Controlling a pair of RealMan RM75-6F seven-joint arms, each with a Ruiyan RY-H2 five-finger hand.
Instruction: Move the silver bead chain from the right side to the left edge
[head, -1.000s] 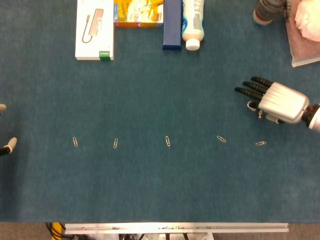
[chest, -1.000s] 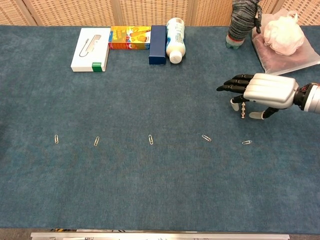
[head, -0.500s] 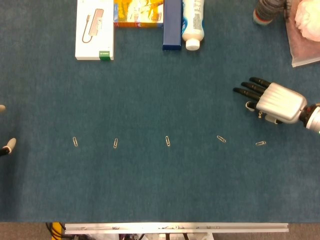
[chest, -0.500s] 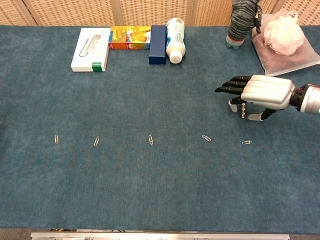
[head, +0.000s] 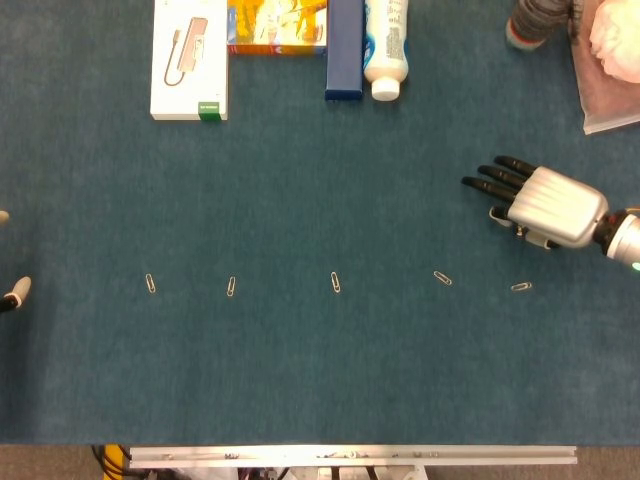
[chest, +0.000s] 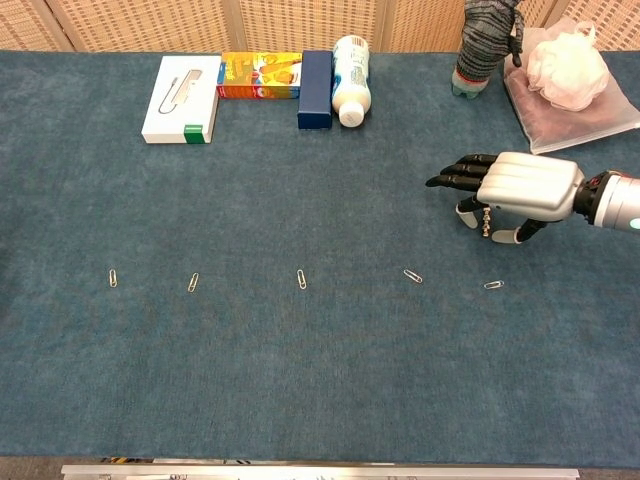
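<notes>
A dark teal felt surface (head: 320, 380) fills both views, with a woven screen behind it at twelve o'clock in the chest view. The right robot hand (chest: 515, 190) hovers low at about three o'clock, palm down, dark fingers (chest: 455, 177) reaching toward nine o'clock. Beneath it the silver bead chain (chest: 486, 221) lies on the cloth in a short line, between the open thumb and a finger. The left robot hand (head: 12, 294) shows only as pale fingertips at the nine o'clock edge, its pose unreadable. The chain is not yet in the right robot hand, and its goal lies straight toward nine o'clock, across the whole width. At twelve o'clock stand a white box (head: 190, 60), a colourful carton (head: 277, 26), a navy box (head: 344, 50) and a white bottle (head: 386, 45), well clear of that path. A row of paper clips (head: 335, 282) lies just toward six o'clock of the route; these are flat and likely no obstacle unless the chain drags.
</notes>
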